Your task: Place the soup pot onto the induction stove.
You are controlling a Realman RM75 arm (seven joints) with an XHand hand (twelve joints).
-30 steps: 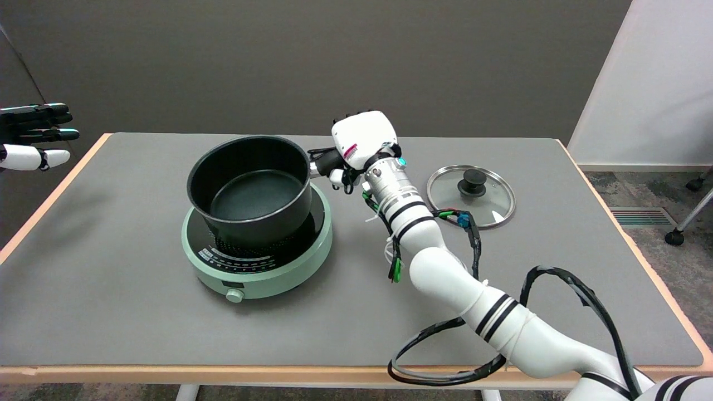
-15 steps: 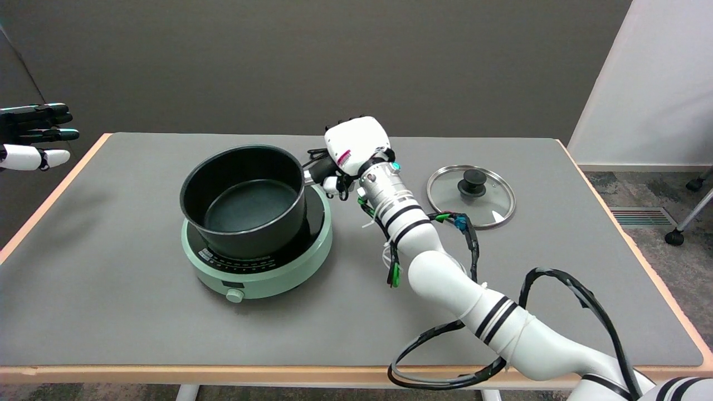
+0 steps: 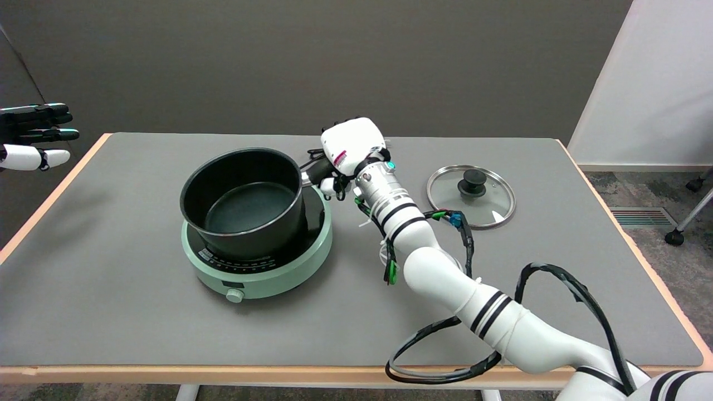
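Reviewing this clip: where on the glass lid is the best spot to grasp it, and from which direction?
Take the glass lid by its black knob, coming straight down from above. The lid lies flat on the table, knob up at its centre, and its thin rim likely gives fingers little to get under.

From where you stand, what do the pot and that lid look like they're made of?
Pot: probably metal with a matte black, nonstick-looking coating; a thin bright rim shows. Lid: clear glass, since the table shows through, in a shiny steel-looking rim, with a black knob, likely plastic.
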